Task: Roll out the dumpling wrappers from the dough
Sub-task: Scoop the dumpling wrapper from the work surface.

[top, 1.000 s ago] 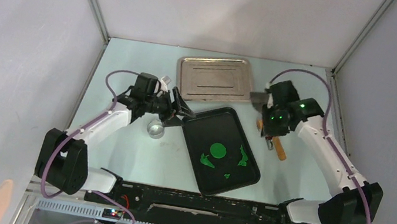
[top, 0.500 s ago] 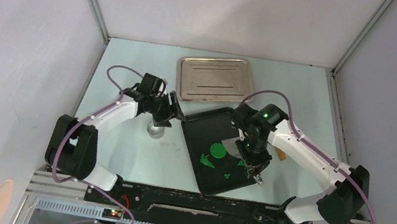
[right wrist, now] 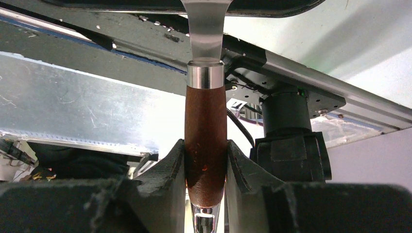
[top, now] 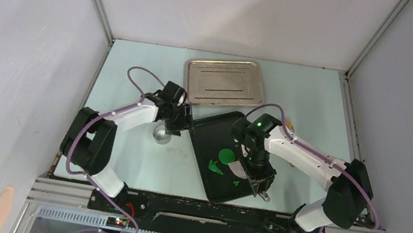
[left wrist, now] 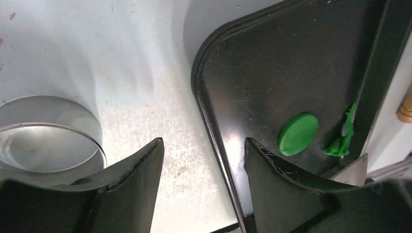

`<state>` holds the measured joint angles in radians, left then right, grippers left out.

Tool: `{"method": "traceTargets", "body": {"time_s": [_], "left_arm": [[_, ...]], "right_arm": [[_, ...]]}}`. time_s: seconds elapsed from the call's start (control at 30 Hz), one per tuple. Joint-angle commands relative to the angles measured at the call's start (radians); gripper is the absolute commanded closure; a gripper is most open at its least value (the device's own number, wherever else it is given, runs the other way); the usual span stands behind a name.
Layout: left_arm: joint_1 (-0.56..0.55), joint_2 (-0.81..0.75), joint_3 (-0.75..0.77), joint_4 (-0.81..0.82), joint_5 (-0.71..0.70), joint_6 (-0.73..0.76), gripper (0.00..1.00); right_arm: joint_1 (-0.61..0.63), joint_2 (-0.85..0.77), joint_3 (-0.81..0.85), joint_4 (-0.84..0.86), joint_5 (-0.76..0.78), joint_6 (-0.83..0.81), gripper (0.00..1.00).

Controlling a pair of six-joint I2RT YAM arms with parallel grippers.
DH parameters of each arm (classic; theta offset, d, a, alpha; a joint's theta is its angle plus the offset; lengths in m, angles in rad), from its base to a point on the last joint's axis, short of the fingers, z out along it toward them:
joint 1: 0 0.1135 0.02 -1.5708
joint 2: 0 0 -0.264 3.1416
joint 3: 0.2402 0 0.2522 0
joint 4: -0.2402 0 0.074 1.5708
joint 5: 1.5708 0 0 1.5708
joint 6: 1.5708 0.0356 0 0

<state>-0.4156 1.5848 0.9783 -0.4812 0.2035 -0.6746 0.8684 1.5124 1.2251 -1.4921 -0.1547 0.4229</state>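
Lying flat: round green wrapper (left wrist: pixel 298 134)

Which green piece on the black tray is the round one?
The dumpling wrapper, a neat flat disc; the green scraps nearer the arm bases are jagged.

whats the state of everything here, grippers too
dumpling wrapper: flat round disc, on black tray
scraps: loose on the tray
left gripper: open, empty, astride tray rim
right gripper: shut on scraper handle
ring cutter: upright on table, empty
silver tray: empty
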Motion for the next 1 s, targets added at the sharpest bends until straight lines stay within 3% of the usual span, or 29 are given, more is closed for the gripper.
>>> {"method": "traceTargets", "body": {"time_s": [0.0, 0.97], "left_arm": [[-0.030, 0.037, 0.042, 0.009, -0.089, 0.029, 0.36], [-0.069, 0.160, 0.069, 0.059, -0.056, 0.005, 0.40]], "right_arm": [[0.005, 0.027, -0.018, 0.019, -0.001, -0.002, 1.00], [0.061, 0.193, 0.023, 0.021, 0.076, 0.016, 1.00]]}}
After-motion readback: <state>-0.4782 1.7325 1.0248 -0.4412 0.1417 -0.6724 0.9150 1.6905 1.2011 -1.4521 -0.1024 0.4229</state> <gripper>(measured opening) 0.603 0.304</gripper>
